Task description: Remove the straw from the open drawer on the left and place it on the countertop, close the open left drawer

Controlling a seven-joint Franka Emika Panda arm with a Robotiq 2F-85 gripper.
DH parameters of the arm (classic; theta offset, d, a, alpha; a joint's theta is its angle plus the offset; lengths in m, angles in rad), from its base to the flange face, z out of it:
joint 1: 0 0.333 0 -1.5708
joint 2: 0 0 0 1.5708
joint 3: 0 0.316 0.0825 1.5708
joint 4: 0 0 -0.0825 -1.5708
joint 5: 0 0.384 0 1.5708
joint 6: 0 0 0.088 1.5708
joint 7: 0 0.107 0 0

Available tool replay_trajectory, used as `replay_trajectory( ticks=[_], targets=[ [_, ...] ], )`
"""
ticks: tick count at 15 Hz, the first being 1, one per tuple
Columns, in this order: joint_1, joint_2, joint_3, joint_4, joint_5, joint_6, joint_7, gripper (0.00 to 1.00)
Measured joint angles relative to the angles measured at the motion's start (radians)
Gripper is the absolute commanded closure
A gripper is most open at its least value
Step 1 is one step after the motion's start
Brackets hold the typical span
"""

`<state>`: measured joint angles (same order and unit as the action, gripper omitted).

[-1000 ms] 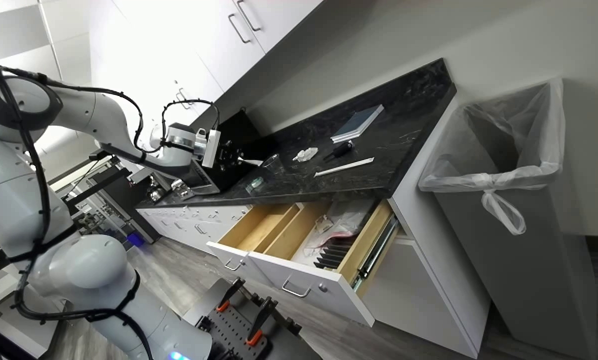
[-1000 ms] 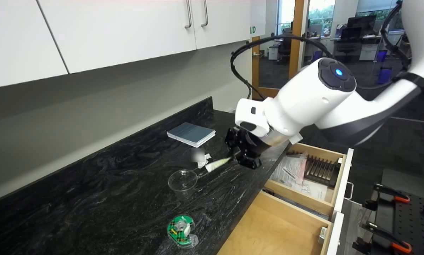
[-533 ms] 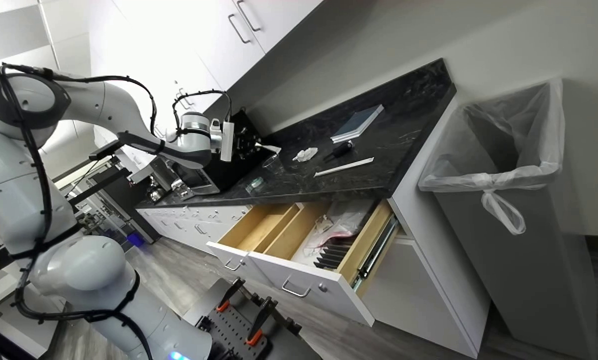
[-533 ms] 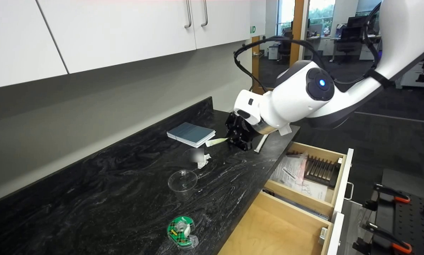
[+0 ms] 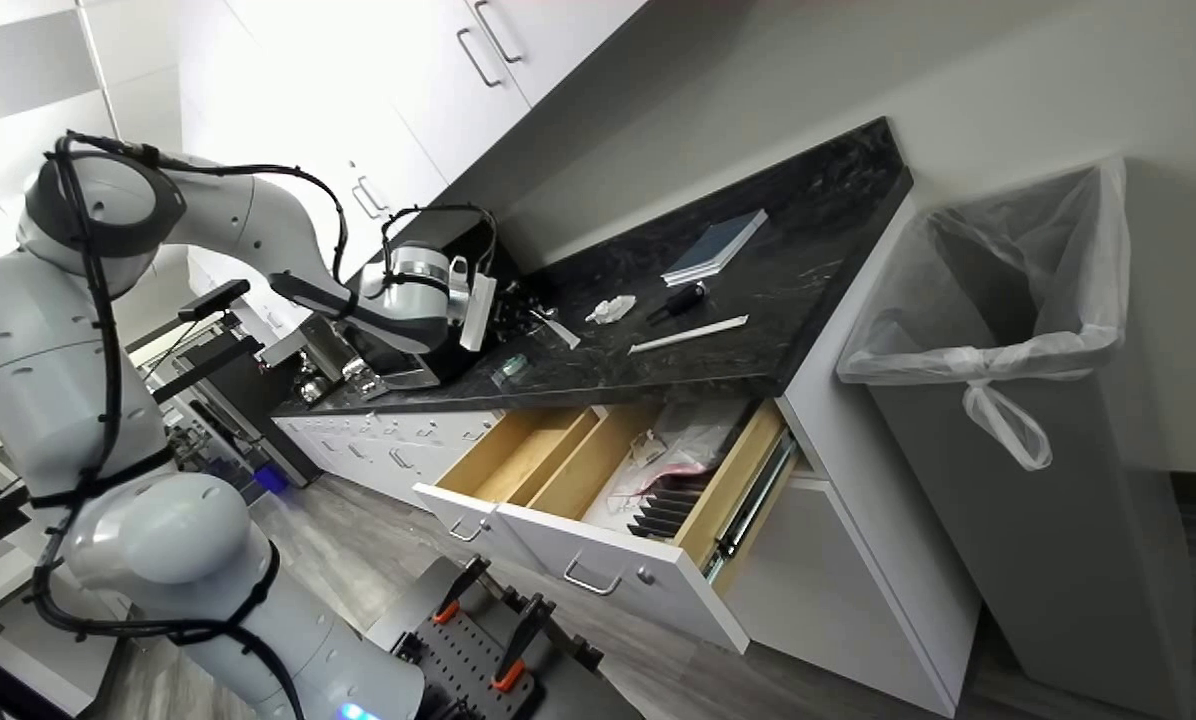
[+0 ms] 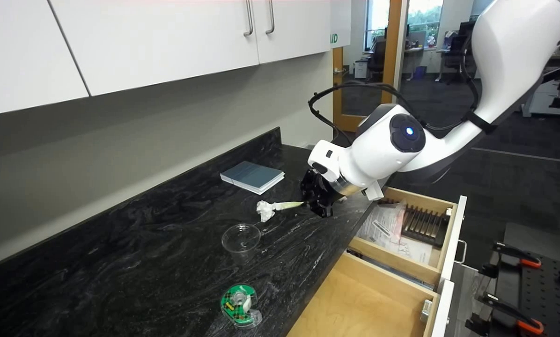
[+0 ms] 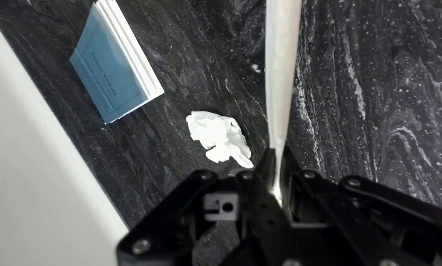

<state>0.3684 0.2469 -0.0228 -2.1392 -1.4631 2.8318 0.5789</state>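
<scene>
In the wrist view, your gripper (image 7: 278,162) came out dark and blurred, while the crumpled paper (image 7: 219,136) beside it bleached nearly white. In an exterior view you got glare on the upper cabinets (image 5: 358,80) above the gripper; beneath them, shade greyed the wall (image 6: 144,131). Well beyond the gripper, a window (image 6: 423,18) glowed pale.

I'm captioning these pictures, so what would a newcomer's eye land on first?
Probably the big white robot arm above the black countertop, its gripper pinching what looks like a pale straw. Beneath the countertop, a plain drawer and a cluttered drawer stand open side by side.
</scene>
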Motion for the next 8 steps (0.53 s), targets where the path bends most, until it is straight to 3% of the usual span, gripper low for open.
replay_trajectory(
  ticks=[4,5,6,8],
  targets=[
    [-0.033,0.002,-0.017,0.002,0.000,0.058,0.016,0.98],
    [-0.043,0.003,-0.024,0.003,0.000,0.076,0.015,0.70],
    [-0.054,0.006,-0.028,0.004,0.000,0.100,0.014,0.68],
    [-0.076,0.016,-0.032,0.010,0.000,0.146,0.008,0.54]
  ],
)
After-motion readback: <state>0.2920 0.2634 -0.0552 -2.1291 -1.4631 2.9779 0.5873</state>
